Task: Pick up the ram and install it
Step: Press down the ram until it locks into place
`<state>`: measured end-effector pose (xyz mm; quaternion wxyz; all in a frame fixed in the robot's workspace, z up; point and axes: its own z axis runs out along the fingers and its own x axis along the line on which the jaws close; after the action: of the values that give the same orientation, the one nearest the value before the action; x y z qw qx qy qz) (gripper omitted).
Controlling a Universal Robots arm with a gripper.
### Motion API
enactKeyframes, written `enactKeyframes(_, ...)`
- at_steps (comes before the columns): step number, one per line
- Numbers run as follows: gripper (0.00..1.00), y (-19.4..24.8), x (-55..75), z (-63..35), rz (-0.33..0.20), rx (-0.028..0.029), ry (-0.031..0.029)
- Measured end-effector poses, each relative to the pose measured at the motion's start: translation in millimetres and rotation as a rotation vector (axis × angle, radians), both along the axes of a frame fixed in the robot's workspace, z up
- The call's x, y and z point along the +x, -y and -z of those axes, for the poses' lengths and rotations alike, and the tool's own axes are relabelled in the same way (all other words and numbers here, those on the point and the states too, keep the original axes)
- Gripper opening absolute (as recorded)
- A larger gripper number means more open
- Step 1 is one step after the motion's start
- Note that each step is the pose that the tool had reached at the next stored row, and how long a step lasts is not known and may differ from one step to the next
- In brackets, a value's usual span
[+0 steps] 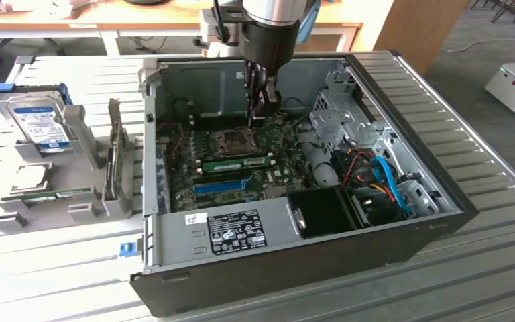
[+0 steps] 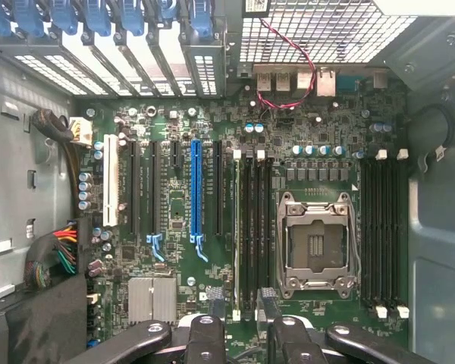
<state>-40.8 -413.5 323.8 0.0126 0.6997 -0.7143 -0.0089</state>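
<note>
The ram [image 1: 239, 163], a long green stick with a pale label, lies seated in a slot on the motherboard [image 1: 280, 176] inside the open computer case, just in front of the CPU socket [image 1: 236, 141]. In the wrist view the ram [image 2: 236, 227] is seen edge-on in the slot beside the black empty slots, with white clips at both ends. My gripper [image 1: 262, 114] hangs above the board behind the socket, clear of the stick. Its fingers [image 2: 206, 334] stand apart over the slot ends, and the gripper [image 2: 240, 307] is open with nothing between them.
The case walls [image 1: 155, 134] ring the board, with a drive cage [image 1: 338, 111] and cables [image 1: 383, 178] on the exterior view's right. A blue slot strip [image 2: 196, 189] lies beside the ram slots. On the exterior view's left, grey stands hold a blue-labelled hard drive [image 1: 43, 127] and a small green strip [image 1: 59, 196].
</note>
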Motion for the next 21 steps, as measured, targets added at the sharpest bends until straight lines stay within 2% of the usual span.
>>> enactKeyframes(7, 0.29, 0.0, 0.0, 0.0, 0.0, 0.0, 0.0)
enactKeyframes(8, 0.23, 0.0, 0.0, 0.0, 0.0, -0.0001, 0.0)
enactKeyframes(9, 0.23, 0.0, 0.0, 0.0, 0.0, 0.0, 0.0)
enactKeyframes(10, 0.17, 0.0, 0.0, 0.0, 0.0, -0.0001, 0.0)
enactKeyframes(11, 0.17, 0.0, 0.0, 0.0, 0.0, 0.0, 0.0)
enactKeyframes(12, 0.11, 0.0, 0.0, 0.0, 0.0, 0.0, 0.0)
enactKeyframes(21, 0.11, 0.0, 0.0, 0.0, 0.0, 0.0, 0.0)
